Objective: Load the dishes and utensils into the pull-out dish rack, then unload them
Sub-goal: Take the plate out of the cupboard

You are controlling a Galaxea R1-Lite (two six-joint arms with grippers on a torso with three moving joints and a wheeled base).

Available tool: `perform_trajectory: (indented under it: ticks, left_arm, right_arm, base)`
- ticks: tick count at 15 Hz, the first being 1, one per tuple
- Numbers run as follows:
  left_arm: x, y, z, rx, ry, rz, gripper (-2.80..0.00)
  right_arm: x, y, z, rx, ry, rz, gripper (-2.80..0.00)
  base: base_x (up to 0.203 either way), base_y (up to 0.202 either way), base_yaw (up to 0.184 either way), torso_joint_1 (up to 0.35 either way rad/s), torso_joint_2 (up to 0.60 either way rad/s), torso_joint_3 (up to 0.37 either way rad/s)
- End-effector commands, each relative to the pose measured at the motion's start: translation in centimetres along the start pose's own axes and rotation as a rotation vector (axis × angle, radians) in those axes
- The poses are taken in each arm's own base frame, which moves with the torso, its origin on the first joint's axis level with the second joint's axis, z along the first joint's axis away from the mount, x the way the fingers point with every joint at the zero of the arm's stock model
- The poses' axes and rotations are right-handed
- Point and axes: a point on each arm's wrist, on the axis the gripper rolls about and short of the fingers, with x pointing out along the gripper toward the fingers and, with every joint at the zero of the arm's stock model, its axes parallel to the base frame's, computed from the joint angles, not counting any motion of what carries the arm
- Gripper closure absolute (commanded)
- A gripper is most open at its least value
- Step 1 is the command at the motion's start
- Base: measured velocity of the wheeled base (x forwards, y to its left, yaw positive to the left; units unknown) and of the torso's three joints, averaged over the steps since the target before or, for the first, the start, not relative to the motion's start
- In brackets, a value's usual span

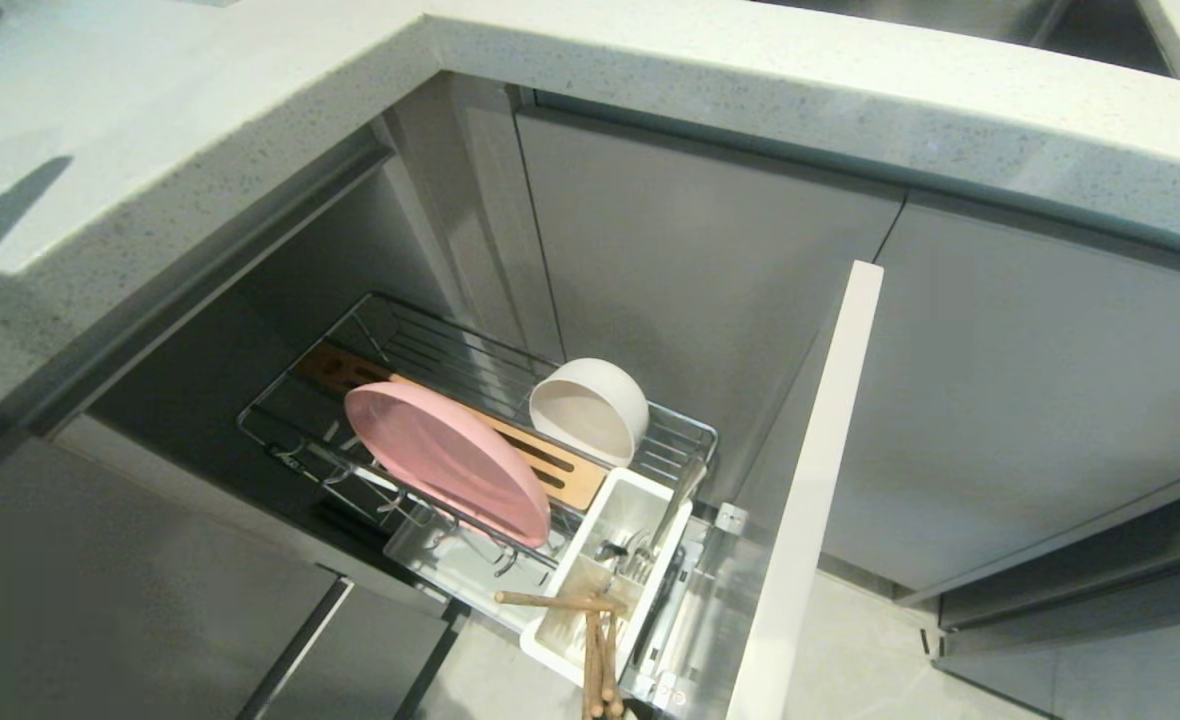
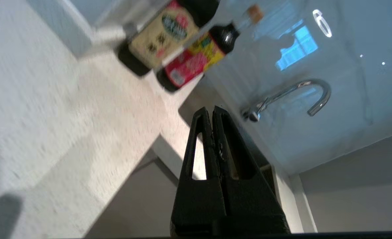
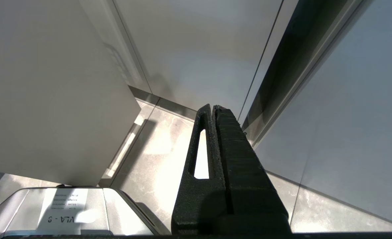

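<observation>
My left gripper (image 2: pixel 213 111) is clenched on nothing, high over the surface (image 2: pixel 49 109). The rack (image 1: pixel 470 370) and its plate (image 1: pixel 450 455) lie far below it.

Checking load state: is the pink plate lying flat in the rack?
No: in the head view the pink plate stands on edge, tilted, in the wire dish rack.

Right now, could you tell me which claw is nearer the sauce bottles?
Left. The left claw is up at the countertop, pointing toward the sauce bottles; the right claw hangs near the floor.
</observation>
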Motion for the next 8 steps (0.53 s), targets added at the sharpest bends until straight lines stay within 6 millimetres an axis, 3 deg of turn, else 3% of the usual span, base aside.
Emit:
perform_trajectory:
  ticks: [1,8]
  left_arm:
    - [1.0,-0.5,-2.3,-0.021,0.076,0.012,0.0]
    - [2.1,-2.1,-8.7,0.007,0.188,0.16,0.0]
  right_arm:
    - [0.0,0.0,0.0,0.0,0.002,0.0,0.0]
    - [0.0,0.0,0.0,0.0,0.002,0.0,0.0]
  base:
    - [0.0,0.0,0.0,0.0,0.0,0.0]
    - [0.0,0.0,0.0,0.0,0.0,0.0]
